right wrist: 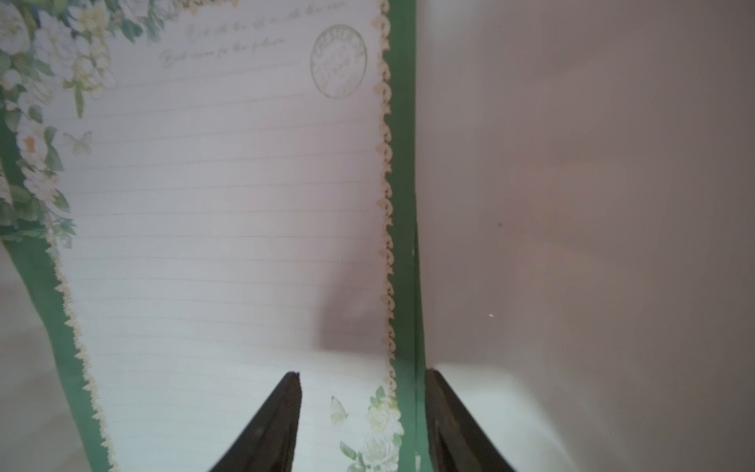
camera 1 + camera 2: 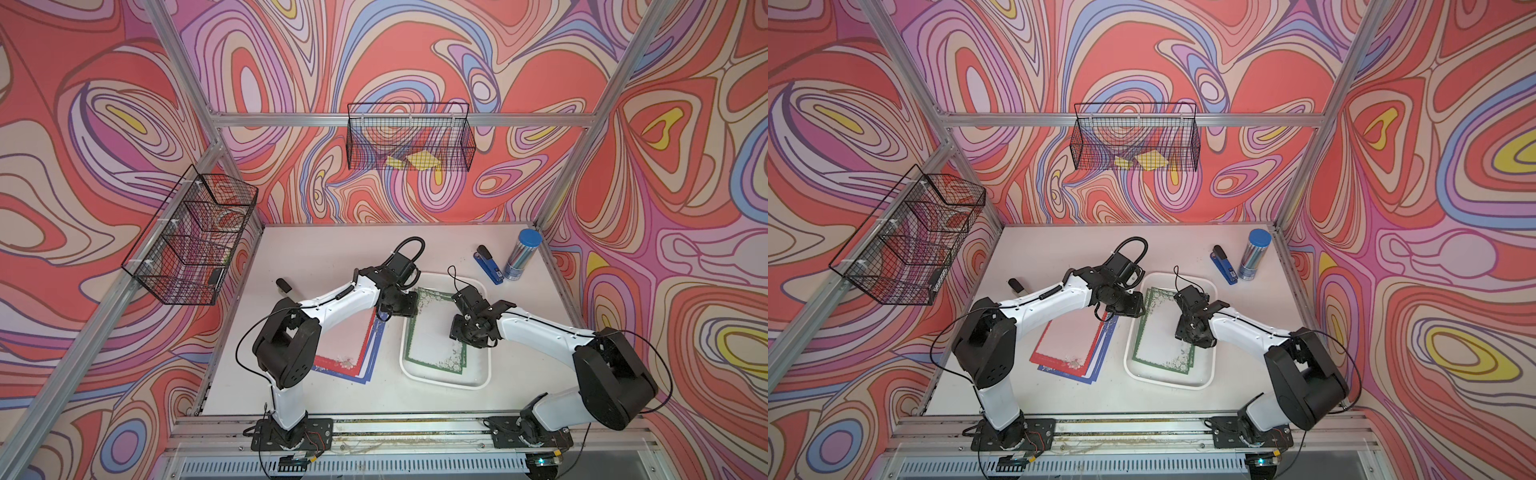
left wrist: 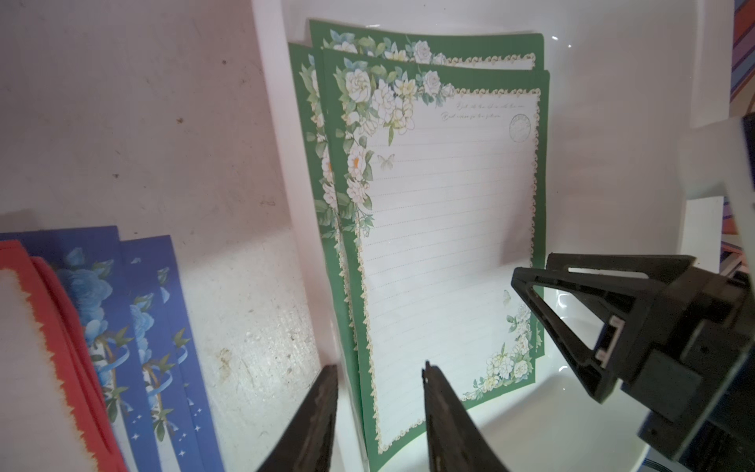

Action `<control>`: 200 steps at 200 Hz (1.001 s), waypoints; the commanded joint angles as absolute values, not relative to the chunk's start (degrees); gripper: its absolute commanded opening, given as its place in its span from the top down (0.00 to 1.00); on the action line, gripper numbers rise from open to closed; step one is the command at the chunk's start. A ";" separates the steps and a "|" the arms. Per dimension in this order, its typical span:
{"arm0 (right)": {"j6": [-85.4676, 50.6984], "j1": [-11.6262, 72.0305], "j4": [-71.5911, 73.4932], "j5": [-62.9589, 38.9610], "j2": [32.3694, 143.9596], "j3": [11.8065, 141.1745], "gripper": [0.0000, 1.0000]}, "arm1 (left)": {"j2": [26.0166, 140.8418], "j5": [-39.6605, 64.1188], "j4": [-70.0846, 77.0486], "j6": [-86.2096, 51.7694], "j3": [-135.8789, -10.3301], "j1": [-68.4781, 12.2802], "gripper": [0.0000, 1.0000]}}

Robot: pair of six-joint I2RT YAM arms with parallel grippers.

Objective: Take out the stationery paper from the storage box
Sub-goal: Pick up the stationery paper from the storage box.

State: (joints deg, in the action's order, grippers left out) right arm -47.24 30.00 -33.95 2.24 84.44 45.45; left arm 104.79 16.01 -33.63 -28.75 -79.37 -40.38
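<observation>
My right pincer [image 1: 361, 372] is spread, straddling one edge of the green paper [image 1: 224, 204] in the box [image 3: 275, 102]; left pincer [image 3: 380, 367], also spread, straddles the box rim.

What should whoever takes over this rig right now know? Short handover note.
Left end effector: open, jaws apart over the storage box wall and one long edge of the green-bordered sheets.
Right end effector: open, jaws astride the opposite long edge of the top one, not gripped yet.
Done: red and blue sheets lie stacked on the table beside the box.
Left: at least three green-bordered sheets lie in the box; lift them out.
</observation>
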 commanded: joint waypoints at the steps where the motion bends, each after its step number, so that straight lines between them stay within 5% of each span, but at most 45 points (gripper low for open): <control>1: -47.33 30.24 -33.49 3.95 85.25 44.57 0.49 | 105.73 16.11 -33.56 -29.44 -78.66 -39.82 0.62; 77: -47.33 30.15 -31.54 3.29 86.80 43.68 0.60 | 106.15 13.29 -34.54 -29.71 -77.88 -39.46 0.67; 130: -46.91 30.14 -36.43 5.36 83.28 46.00 0.51 | 102.69 13.70 -33.95 -30.96 -77.34 -39.46 0.69; 200: -46.50 30.15 -36.21 2.72 82.55 46.01 0.57 | 101.98 11.55 -35.89 -30.35 -77.92 -39.46 0.68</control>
State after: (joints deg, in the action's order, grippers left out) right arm -46.46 30.00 -36.86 3.79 81.91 46.68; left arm 101.23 11.99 -34.00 -29.85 -78.00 -39.75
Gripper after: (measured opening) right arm 0.439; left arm 0.314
